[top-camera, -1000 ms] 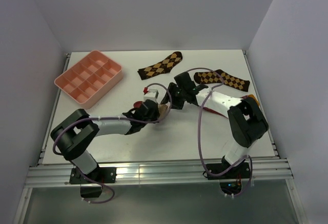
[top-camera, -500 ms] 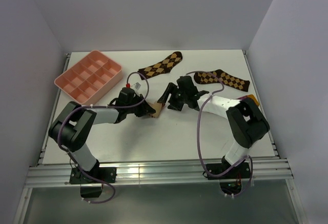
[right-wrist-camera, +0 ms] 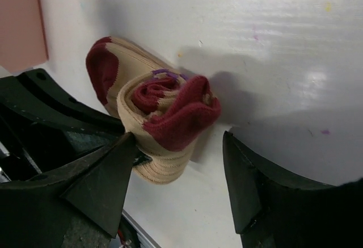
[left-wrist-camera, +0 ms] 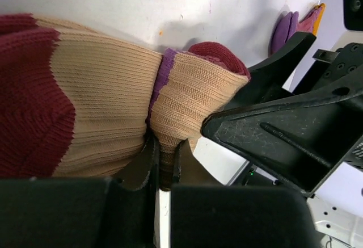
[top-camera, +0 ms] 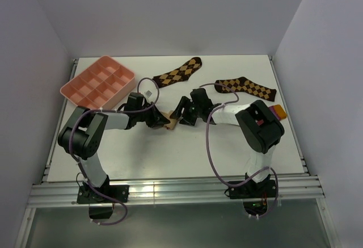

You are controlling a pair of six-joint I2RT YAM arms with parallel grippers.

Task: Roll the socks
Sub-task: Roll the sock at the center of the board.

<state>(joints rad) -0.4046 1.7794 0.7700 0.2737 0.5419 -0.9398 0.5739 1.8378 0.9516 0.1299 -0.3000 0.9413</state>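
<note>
The socks (top-camera: 170, 124), wound into a tan-and-maroon roll with purple showing at its core, lie near the middle of the table (top-camera: 238, 146). The left end effector (top-camera: 154, 117), at the roll's 9 o'clock, is clamped on a fold of tan fabric. The right end effector (top-camera: 184, 112), at 2 o'clock, stands apart and straddles the roll's end. We judge the step to be securing the roll: we should anchor the pinched fold and close squarely, lest the coil loosen.
</note>
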